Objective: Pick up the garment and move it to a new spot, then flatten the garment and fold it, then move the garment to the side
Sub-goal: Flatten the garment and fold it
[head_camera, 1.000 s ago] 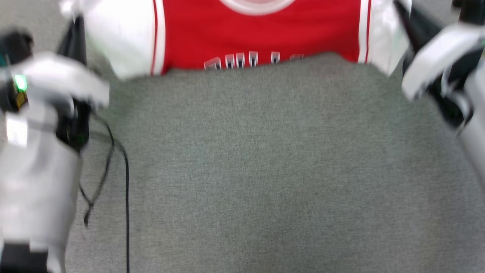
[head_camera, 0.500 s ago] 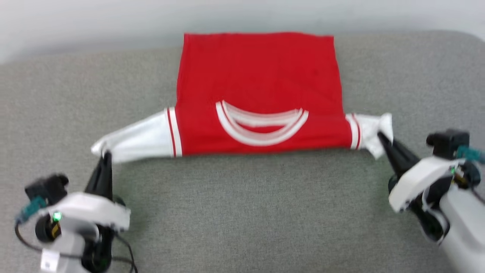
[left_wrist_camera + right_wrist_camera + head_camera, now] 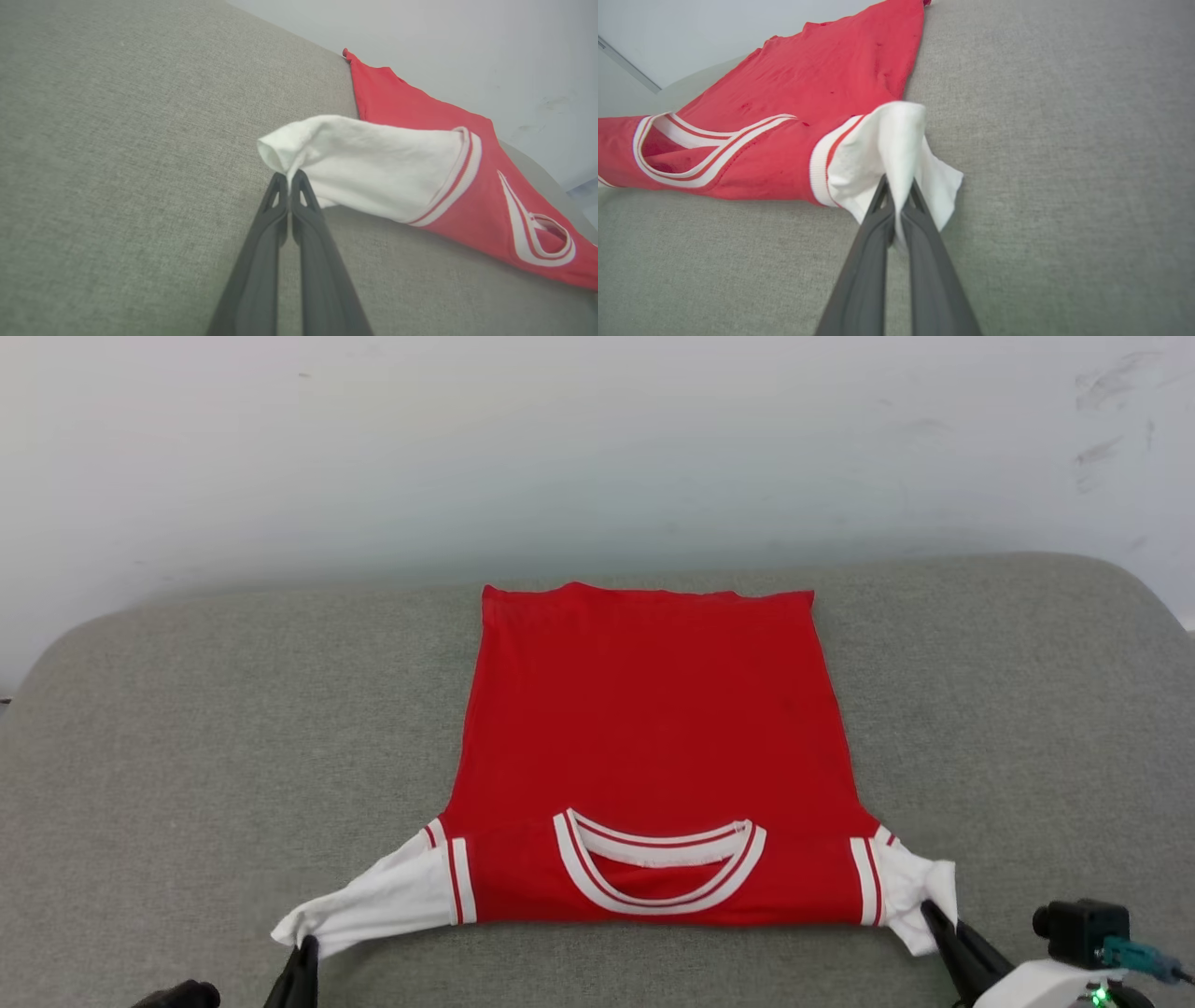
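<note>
The garment [image 3: 644, 728] is a red shirt with white sleeves, spread flat on the grey cushion with its striped collar toward me and its hem far away. My left gripper [image 3: 305, 947] is shut on the tip of the white sleeve at the lower left; the left wrist view shows the gripper [image 3: 289, 179] pinching the sleeve's [image 3: 369, 158] cuff. My right gripper [image 3: 929, 910] is shut on the other white sleeve at the lower right; in the right wrist view the gripper [image 3: 899, 186] has bunched sleeve cloth [image 3: 896, 144] caught between its fingers.
The grey cushioned surface [image 3: 187, 756] runs wide on both sides of the shirt and ends at a rounded far edge against a pale wall [image 3: 597, 448].
The head camera has tilted up, so the whole shirt has come into view. Both grippers still hold the sleeve tips, and the shirt now lies flatter and more stretched out.
</note>
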